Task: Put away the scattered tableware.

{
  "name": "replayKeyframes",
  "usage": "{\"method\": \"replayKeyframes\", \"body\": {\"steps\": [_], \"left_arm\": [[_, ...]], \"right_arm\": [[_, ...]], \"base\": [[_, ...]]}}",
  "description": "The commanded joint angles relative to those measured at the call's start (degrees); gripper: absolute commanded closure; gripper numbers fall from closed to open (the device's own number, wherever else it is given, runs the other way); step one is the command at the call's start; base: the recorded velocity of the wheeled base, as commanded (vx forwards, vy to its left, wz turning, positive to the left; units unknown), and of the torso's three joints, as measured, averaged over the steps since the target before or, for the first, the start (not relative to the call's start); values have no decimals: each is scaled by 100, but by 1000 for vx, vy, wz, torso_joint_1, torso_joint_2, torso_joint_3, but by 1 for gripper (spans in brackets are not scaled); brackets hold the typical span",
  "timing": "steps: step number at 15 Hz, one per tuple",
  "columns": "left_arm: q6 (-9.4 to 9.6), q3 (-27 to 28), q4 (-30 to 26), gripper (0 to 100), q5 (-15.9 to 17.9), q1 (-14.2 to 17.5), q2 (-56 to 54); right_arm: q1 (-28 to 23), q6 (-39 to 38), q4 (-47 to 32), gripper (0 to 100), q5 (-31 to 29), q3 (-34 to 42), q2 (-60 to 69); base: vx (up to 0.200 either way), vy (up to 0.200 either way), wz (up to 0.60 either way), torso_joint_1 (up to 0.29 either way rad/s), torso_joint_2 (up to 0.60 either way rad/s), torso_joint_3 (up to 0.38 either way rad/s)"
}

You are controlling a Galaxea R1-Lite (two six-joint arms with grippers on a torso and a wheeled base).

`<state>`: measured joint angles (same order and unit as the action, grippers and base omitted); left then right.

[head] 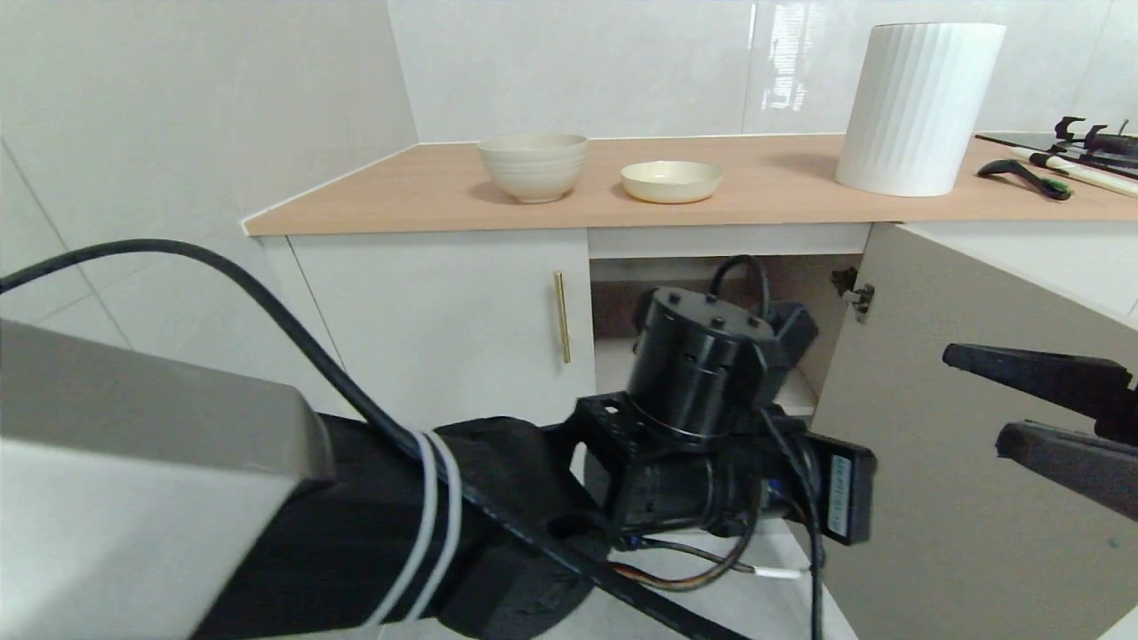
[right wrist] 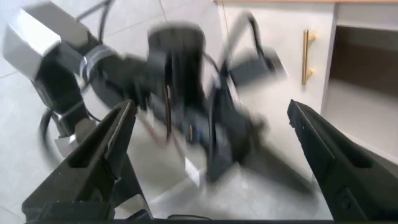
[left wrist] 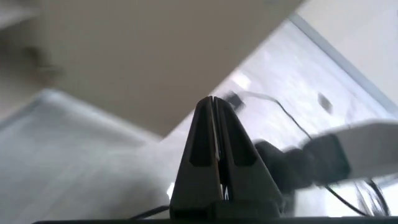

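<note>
Bowl [head: 533, 165] and shallow dish [head: 671, 180] stood apart, side by side, on the wooden countertop [head: 782, 191], toward its left end, both upright and untouched. A tall white ribbed container [head: 920, 107] stood further right, with dark utensils [head: 1022, 173] beyond it.

Below the counter, the right-hand cabinet door [head: 933, 462] hung open. The neighbouring door, with a gold handle [head: 561, 316], was closed.

Left gripper [left wrist: 213, 106]: fingers pressed together, holding nothing, its arm low in front of the open compartment. Right gripper [head: 973, 396]: jaws spread wide, empty, beside the open door.

Judgement: storage space was ready, but no piece had been picked up; the step in hand was the first pick. The next move would call for raising an arm to counter height. If the left arm is used, its fingers must part before closing on the bowl's rim.
</note>
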<state>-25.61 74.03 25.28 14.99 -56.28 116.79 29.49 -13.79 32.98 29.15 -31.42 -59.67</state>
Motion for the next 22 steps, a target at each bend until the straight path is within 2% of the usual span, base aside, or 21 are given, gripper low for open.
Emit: {"method": "replayKeyframes", "body": {"steps": [1,2,3,6,7,8,9,10,11,12,15,16,18,20,21,22], "left_arm": [[12,-847,-6,100,-23,663,-965],[21,-1102,-15,100,-23,865,-1184],[39,-1682,-6,100,-23,1357,-1729],[197,-2701,3,100,21,2227,-2775],[259,-3053,3,100,21,2526,-3153],[259,-3141,3,100,21,2587,-3259],[276,-3483,3,100,21,2675,-3593],[373,-3519,3,100,21,2675,-3663],[566,-3527,3,100,12,2675,-3716],[636,-3519,3,100,12,2684,-3742],[1102,-3571,-243,100,-14,2728,-3848],[1243,-3580,-331,0,-49,2825,-3909],[1287,-3475,-296,0,-172,3000,-3918],[1498,-3448,-199,0,-322,3167,-3953],[1515,-3448,-199,0,-357,3176,-3953],[1586,-3439,-199,0,-840,3185,-4076]], "right_arm": [[-5,-1,-28,0,-111,-251,-581],[-5,8,-19,0,-269,-357,-818],[31,25,-19,0,-744,-664,-1424],[48,25,-28,0,-1421,-928,-2250],[48,69,-19,0,-1482,-963,-2523],[48,78,-28,0,-1473,-1007,-2567],[39,87,-133,0,-1482,-1200,-2734],[39,122,-221,0,-1482,-1323,-2778],[39,219,-283,0,-1500,-1420,-2839],[39,324,-309,0,-1552,-1508,-2910],[57,702,-406,0,-2379,-1596,-3314],[57,737,-397,0,-2440,-1499,-3349],[57,737,-397,0,-2449,-1455,-3305],[57,764,-388,0,-2431,-1341,-3173],[57,764,-388,0,-2431,-1341,-3165],[57,772,-371,0,-2431,-1323,-3138]], "base": [[0,0,0,0,0,0],[0,0,0,0,0,0],[0,0,0,0,0,0],[0,0,0,0,0,0],[0,0,0,0,0,0],[0,0,0,0,0,0],[0,0,0,0,0,0],[0,0,0,0,0,0],[0,0,0,0,0,0],[0,0,0,0,0,0],[0,0,0,0,0,0],[0,0,0,0,0,0],[0,0,0,0,0,0],[0,0,0,0,0,0],[0,0,0,0,0,0],[0,0,0,0,0,0]]}}
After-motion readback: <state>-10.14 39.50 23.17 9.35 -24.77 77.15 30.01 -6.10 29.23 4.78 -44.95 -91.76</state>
